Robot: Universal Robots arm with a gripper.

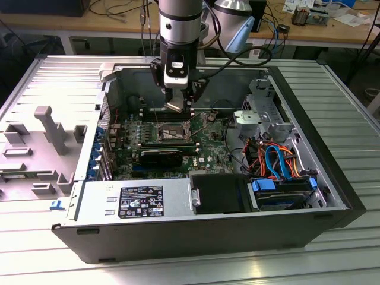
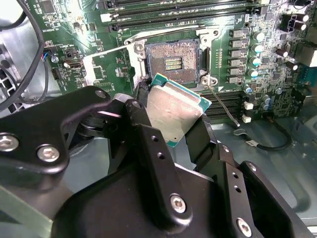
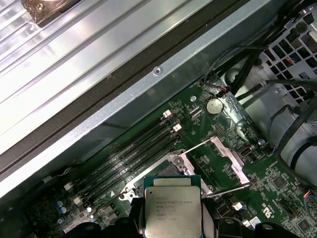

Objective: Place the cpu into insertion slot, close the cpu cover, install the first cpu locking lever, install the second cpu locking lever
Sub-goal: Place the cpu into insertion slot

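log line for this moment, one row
jaws: shut on cpu | cpu: held near insertion slot, unseated | insertion slot: empty | cpu cover: open

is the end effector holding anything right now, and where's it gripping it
Yes: the end effector holds the cpu by two opposite side edges, near the open insertion slot.
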